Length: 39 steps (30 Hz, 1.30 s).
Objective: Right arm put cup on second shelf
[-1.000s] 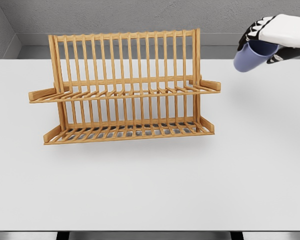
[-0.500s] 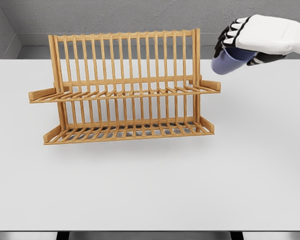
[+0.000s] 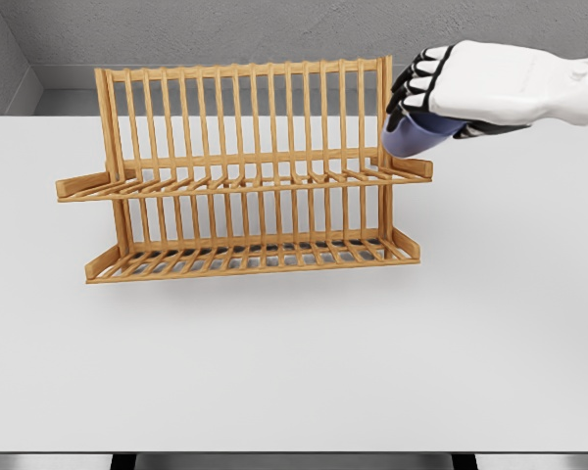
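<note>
A wooden two-tier dish rack (image 3: 245, 171) stands on the white table (image 3: 294, 362). My right hand (image 3: 441, 93) comes in from the upper right, shut on a blue cup (image 3: 412, 135) that is tilted with its base pointing down-left. The cup hangs just above the right end of the rack's upper shelf (image 3: 412, 168), by the tall right post. Most of the cup is hidden under the white hand and black fingers (image 3: 412, 83). The left arm is out of view.
The rack's lower shelf (image 3: 255, 259) sits close to the tabletop. A grey wall and ledge run behind the table.
My right hand has carried the cup leftward and slightly down, from the upper right corner to the rack's right end above the upper shelf.
</note>
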### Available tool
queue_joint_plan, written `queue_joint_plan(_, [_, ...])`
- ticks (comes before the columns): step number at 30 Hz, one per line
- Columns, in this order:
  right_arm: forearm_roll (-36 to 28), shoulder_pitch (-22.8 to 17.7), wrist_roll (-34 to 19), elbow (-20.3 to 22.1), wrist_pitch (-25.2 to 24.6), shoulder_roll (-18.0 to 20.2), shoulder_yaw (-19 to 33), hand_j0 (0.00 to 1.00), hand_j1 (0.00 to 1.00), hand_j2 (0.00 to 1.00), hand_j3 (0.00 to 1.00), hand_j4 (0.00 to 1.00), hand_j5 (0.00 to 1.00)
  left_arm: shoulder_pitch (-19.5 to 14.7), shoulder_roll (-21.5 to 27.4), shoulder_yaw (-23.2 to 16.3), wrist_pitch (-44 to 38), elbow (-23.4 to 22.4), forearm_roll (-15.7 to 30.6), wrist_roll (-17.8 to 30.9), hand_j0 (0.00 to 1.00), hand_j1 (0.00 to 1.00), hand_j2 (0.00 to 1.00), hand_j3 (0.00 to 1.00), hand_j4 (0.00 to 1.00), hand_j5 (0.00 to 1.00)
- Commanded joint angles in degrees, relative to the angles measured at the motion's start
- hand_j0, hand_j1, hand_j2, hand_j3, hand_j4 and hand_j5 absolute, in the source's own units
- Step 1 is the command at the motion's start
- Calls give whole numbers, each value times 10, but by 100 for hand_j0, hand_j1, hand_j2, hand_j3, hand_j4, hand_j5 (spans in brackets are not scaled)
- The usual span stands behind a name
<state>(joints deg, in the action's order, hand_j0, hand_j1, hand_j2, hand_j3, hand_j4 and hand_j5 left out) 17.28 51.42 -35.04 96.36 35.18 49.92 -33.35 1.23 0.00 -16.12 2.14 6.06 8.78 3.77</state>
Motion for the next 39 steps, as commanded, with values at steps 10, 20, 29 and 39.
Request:
queue_joint_plan(10, [-2,-1,0,19,-2,-3,-37,66,66,66,66,66,66,0,0,0,0,0,0,0,100,100,100,100,100,100])
queue_joint_plan(20, [-1,-1,0,16,-2,-5,-50,100,100,100,100,100,100,0,0,0,1,0,0,0,100,100,100,100,100,100])
queue_joint_plan(29, [-1,-3,0,-23,-2,10,168,100,100,100,100,100,100,0,0,0,1,0,0,0,100,100,100,100,100,100])
queue_joint_plan(39, [6,-230,0,-150,-2,-40,264,100,100,100,100,100,100,0,0,0,0,0,0,0,100,100,100,100,100,100])
